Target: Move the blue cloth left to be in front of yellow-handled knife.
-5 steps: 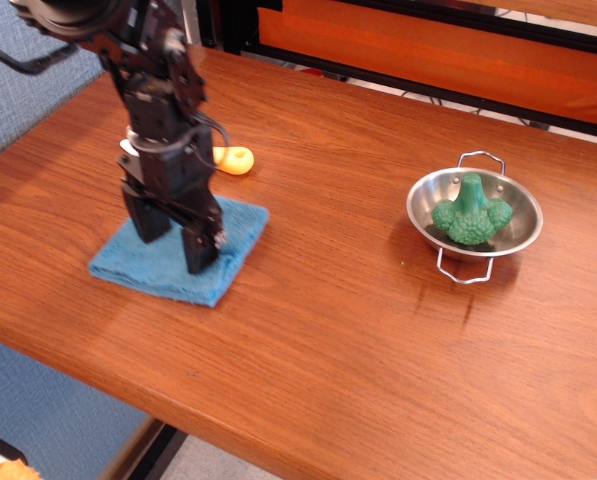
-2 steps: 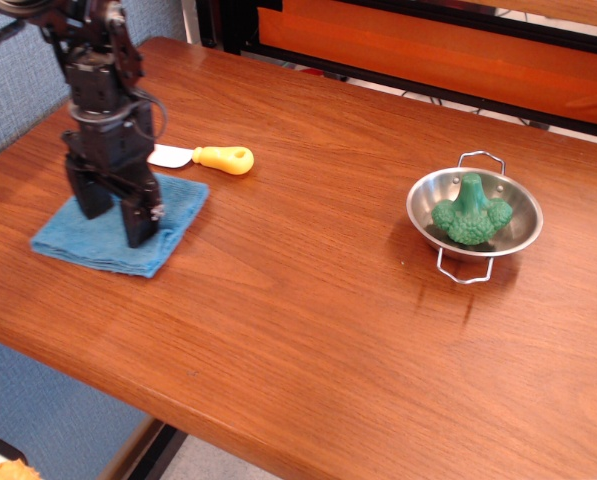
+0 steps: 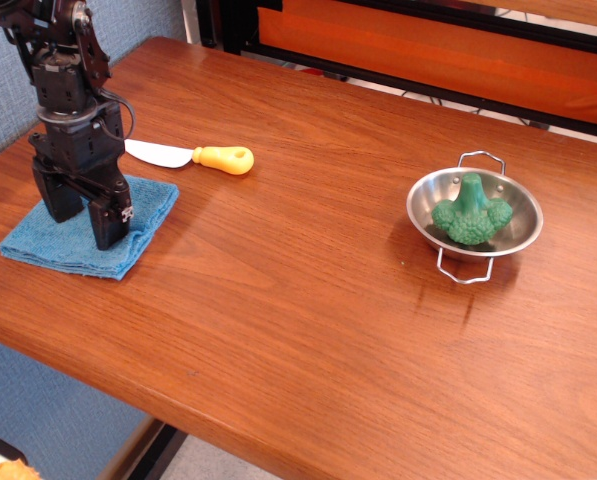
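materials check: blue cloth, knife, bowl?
Blue cloth: looks like soft matte terry fabric, with layered folded edges. Yellow-handled knife: handle likely glossy plastic; the pale blade could be plastic or metal. Bowl: shiny metal, probably steel, with reflective walls and wire handles.

Arm comes in from about 11 o'clock and hangs pretty much straight down, wrist vertical. Gripper (image 3: 84, 214) points at the surface, both black fingers (image 3: 109, 222) spread apart, tips planted low.

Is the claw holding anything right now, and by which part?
The claw is down on the blue cloth, fingers spread and planted on its middle. It only presses on the fabric, not pinching it.
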You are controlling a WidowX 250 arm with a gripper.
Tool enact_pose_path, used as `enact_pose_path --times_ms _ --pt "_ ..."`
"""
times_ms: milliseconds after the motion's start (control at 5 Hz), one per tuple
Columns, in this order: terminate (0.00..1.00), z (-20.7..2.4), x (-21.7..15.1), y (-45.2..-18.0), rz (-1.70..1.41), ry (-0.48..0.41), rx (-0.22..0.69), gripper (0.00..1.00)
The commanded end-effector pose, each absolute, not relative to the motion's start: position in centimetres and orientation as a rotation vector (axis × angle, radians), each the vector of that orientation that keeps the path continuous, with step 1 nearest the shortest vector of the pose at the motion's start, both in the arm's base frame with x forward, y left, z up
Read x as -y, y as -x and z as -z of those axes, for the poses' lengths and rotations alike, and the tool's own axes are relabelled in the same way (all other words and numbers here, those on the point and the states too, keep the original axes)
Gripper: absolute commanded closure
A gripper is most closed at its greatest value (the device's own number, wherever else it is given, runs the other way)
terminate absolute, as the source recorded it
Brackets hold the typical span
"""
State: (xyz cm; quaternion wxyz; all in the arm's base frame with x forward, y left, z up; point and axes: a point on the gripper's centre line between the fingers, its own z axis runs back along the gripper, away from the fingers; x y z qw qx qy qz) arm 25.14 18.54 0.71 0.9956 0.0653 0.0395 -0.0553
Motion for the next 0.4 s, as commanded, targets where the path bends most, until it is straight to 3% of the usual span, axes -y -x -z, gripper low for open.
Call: enact_pose_path --times_ms 0,200 --pt "0.00 -4.7 -18.4 -25.9 0.091 -0.167 0.026 0.00" --pt "0.00 -7.6 -18.2 -26.6 0.094 -0.215 0.056 0.00"
